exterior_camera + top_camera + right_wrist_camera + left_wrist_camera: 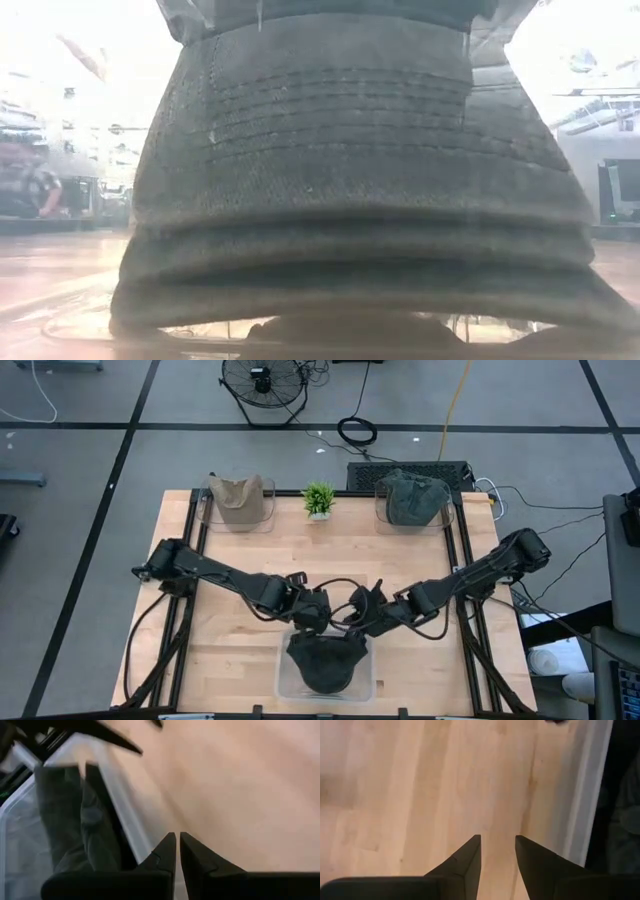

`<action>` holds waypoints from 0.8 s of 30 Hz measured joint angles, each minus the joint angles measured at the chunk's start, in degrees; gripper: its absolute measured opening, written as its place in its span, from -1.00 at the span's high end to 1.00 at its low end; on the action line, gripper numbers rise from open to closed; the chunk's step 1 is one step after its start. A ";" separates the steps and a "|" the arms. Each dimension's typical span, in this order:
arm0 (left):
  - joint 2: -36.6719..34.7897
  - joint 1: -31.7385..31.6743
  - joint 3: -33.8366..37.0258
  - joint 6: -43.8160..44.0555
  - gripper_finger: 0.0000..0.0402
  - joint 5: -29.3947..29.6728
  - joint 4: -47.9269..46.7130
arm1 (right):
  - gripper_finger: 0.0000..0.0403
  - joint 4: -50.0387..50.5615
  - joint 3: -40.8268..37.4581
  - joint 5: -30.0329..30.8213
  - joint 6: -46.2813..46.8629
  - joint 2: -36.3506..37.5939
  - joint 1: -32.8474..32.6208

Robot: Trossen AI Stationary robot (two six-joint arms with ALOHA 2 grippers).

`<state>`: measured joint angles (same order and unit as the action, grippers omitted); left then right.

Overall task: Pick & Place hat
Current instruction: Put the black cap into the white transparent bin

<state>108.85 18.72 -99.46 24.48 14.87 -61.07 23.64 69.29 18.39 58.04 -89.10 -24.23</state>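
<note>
Dark fabric hat (324, 660) sits in clear plastic bin (282, 682), bench's near edge | left gripper (497, 851) slightly parted, empty | right gripper (178, 847) nearly closed, empty | placement looks done.

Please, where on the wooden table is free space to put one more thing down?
Bare wood lies on the light wooden table left of the clear plastic bin holding the dark grey hat, and right of it. The middle is crowded: left claw and right claw meet above that bin.

Reaching inward from both sides, meeting mid-table; left gripper (497, 851) hanging slightly parted, right gripper (177, 847) hanging nearly closed, both holding nothing.
</note>
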 joint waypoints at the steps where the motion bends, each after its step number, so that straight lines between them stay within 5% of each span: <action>1: 0.23 -0.13 0.00 0.07 0.35 -1.02 0.12 | 0.92 -2.60 -1.50 -2.31 0.26 -0.03 0.27; 8: 0.44 1.45 0.00 2.66 0.35 -6.42 0.21 | 0.92 -11.69 -6.10 -11.10 0.21 -0.07 -0.90; 24: 0.44 4.43 0.00 9.21 0.35 -9.19 0.88 | 0.92 -8.31 -6.24 -10.64 -1.93 -0.07 -1.31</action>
<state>109.30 23.15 -99.46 33.69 5.68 -60.20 15.33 63.05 7.75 56.10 -89.17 -25.54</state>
